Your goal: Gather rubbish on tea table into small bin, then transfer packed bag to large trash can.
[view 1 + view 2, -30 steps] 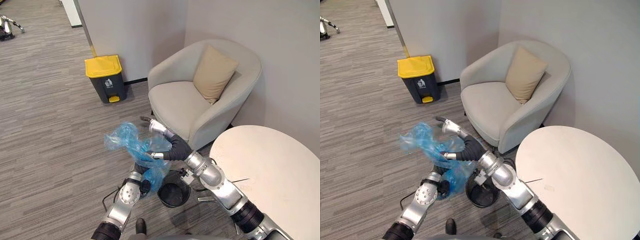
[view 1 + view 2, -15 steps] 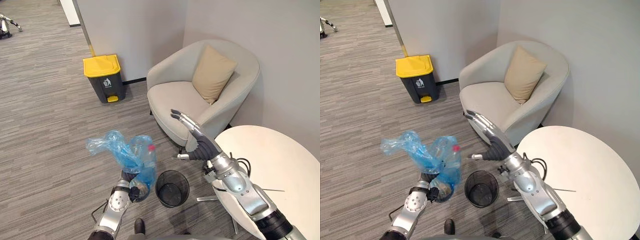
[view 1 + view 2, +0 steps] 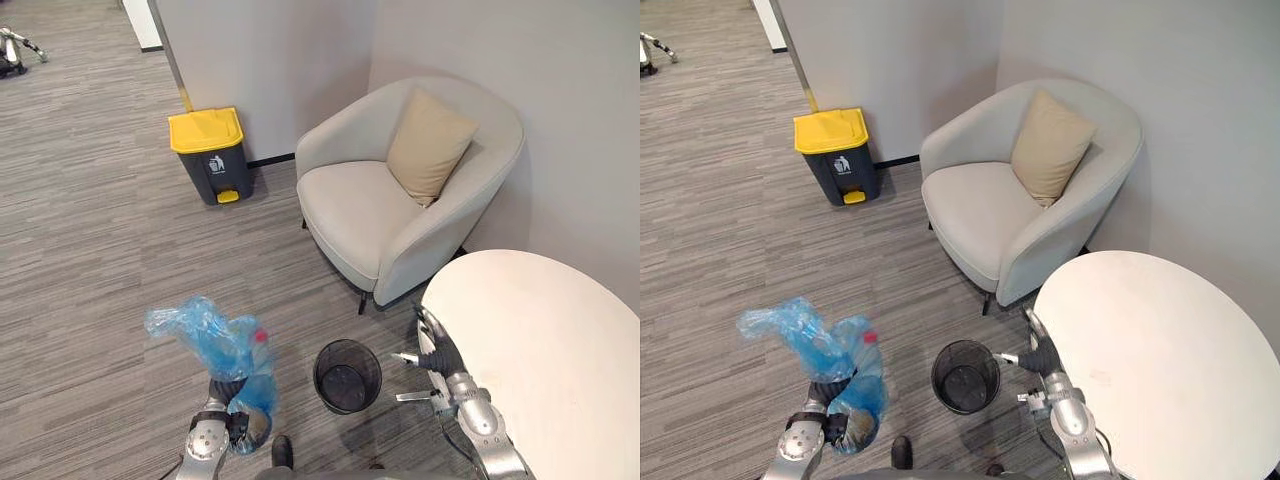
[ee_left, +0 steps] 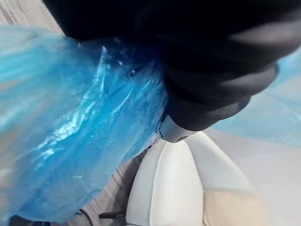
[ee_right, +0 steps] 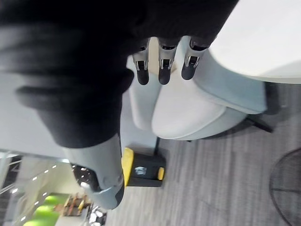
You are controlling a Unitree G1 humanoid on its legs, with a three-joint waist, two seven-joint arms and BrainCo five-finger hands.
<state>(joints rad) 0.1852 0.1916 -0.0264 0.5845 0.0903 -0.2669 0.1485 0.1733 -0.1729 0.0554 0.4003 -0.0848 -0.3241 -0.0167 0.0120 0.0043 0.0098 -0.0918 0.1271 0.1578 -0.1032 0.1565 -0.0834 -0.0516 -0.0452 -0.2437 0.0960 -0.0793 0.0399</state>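
Rubbish is clutched by the left hand in a crinkly blue plastic bag beside the black mesh bin; likely soft and light, best held at its neck.

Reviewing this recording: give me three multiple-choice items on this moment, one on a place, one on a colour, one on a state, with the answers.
1. Where is the small bin?
A) on the floor beside the table
B) on the table
C) on a shelf
2. What colour is the trash can's lid?
A) red
B) green
C) yellow
3. What state is the left robot hand in?
A) open, empty
B) shut on the blue bag
C) flat on the table
Answers: 1 A, the bin stands on the floor by the table's edge; 2 C, the lid is yellow; 3 B, the bag bunches up out of its grip.
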